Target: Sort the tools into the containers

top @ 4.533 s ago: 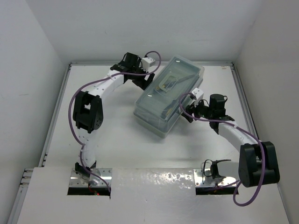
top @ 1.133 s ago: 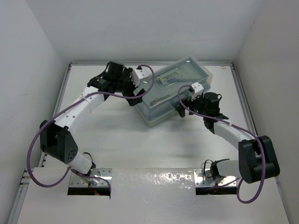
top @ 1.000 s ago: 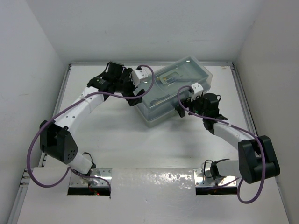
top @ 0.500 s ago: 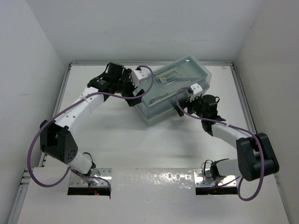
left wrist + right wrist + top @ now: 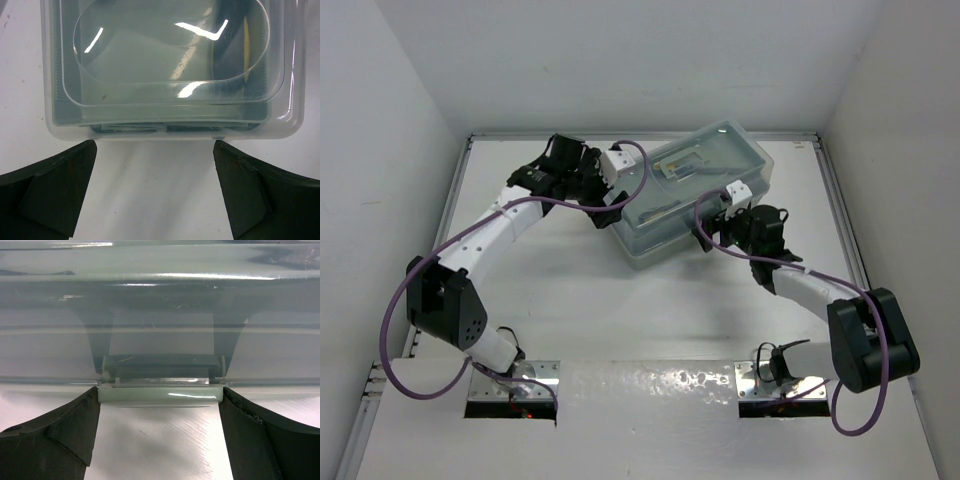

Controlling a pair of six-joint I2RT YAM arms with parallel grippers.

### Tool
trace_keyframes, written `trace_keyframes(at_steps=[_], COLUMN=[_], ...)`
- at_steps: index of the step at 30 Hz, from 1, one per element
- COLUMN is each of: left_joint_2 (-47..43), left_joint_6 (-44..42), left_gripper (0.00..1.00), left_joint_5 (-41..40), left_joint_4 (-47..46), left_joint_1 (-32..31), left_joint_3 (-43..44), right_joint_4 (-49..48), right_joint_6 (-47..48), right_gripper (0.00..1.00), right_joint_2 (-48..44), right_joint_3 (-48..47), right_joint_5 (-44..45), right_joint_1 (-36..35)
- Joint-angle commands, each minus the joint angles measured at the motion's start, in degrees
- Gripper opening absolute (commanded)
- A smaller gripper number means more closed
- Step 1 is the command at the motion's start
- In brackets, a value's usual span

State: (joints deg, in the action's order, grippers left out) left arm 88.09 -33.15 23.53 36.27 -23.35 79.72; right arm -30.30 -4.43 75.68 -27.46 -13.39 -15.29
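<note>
The toolbox lies closed at the back of the table, its translucent lid over sage-green trays. Through the lid I see a yellow-black tool, which also shows in the left wrist view, and a dark thin tool. My left gripper is open and empty at the box's left short end, its fingers apart on the table side. My right gripper is open at the box's near long side. Its fingertips flank the pale green latch, touching or nearly touching its ends.
White walls close in the table on three sides. A metal rim runs along the right edge, close behind the right arm. Bare white tabletop lies between the box and the arm bases.
Since 4.5 s ago the toolbox has turned and shifted to the back right, and the left arm has stretched out to its left end. In the last second the right gripper edged in at the latch.
</note>
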Motion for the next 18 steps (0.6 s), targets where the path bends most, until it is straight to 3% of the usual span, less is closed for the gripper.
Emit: trace_keyframes(at_steps=[1, 8, 18], left_joint_2=[0.68, 1.03, 0.85], left_joint_6=[0.54, 0.54, 0.36], left_gripper=[1.00, 1.00, 1.00], left_joint_5=[1.43, 1.34, 1.26], left_joint_4=[-3.58, -3.49, -3.40], left_joint_1=[0.06, 0.15, 0.06], left_joint_3=[0.35, 0.35, 0.17], right_joint_4=[-1.26, 11.57, 18.44], right_joint_6=[2.84, 3.90, 2.23], right_gripper=[0.36, 0.37, 0.37], right_joint_2=[-3.08, -0.98, 2.72], right_joint_3=[-4.08, -12.34, -18.41], right_joint_5=[-4.37, -3.05, -0.50], right_joint_1=[-2.64, -2.99, -3.26])
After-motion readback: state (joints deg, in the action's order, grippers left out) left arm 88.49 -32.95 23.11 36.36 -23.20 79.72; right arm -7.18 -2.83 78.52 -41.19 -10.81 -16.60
